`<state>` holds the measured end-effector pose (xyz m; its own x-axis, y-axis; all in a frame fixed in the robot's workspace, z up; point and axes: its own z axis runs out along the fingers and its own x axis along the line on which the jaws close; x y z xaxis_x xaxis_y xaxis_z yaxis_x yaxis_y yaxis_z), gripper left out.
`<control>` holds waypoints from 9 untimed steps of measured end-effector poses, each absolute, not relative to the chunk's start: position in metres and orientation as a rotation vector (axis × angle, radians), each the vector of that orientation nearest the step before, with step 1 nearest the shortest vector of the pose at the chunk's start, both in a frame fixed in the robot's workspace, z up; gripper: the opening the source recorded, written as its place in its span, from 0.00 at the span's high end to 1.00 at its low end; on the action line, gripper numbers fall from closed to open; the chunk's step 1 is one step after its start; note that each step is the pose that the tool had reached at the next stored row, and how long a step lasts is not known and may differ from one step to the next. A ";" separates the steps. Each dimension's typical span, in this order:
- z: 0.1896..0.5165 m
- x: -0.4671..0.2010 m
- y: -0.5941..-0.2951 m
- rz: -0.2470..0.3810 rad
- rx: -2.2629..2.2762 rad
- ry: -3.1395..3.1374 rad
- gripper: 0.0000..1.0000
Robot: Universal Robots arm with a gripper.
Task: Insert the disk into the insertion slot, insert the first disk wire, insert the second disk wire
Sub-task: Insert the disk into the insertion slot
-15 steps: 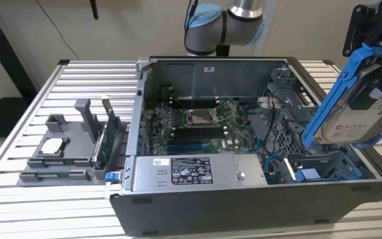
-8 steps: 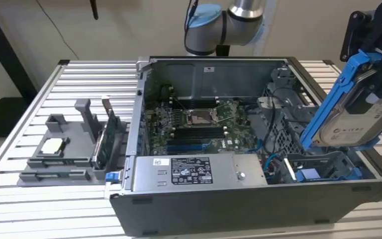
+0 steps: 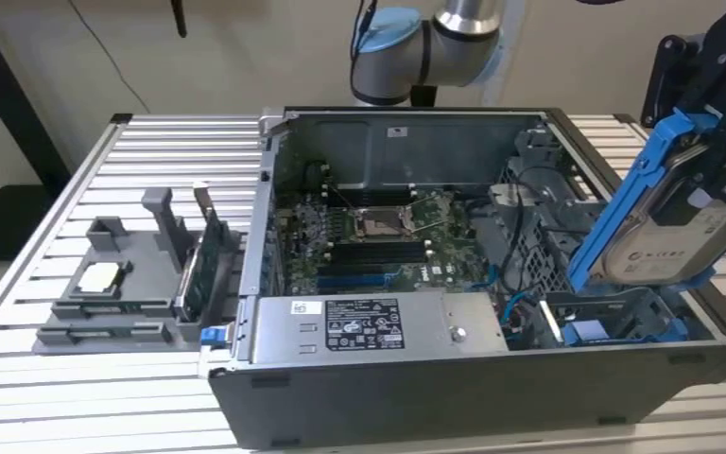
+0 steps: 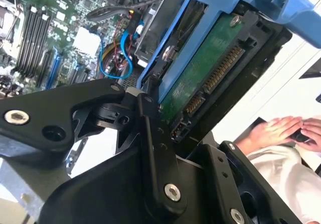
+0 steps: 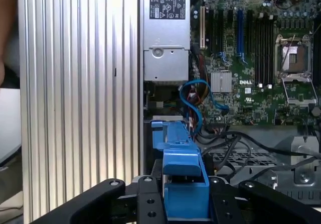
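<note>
My gripper [image 3: 714, 175] is shut on the disk [image 3: 672, 232], a silver drive with a white label in a bright blue carrier. It hangs tilted, its lower end just above the insertion slot [image 3: 626, 310], the grey bay in the case's corner at the exterior view's right. The second wrist view shows the disk's green circuit side [image 4: 200, 71] and connector clamped between my black fingers [image 4: 150, 128]. The carrier's blue end [image 5: 184, 184] sits between my fingers in the first wrist view. Blue cables [image 3: 514, 305] [image 5: 193, 99] lie loose inside the case beside the bay.
The open grey computer case [image 3: 464, 402] stands on a slatted metal table [image 3: 86, 397]. Inside are a silver power supply [image 3: 363, 326] and a green motherboard [image 3: 376, 236]. A grey parts holder [image 3: 124, 284] sits at the exterior view's left. A person's hands [image 4: 286, 131] are beyond the case.
</note>
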<state>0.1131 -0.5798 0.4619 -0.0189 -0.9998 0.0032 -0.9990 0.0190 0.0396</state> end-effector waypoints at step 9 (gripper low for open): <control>0.450 0.117 -0.580 -0.042 2.179 -2.220 0.67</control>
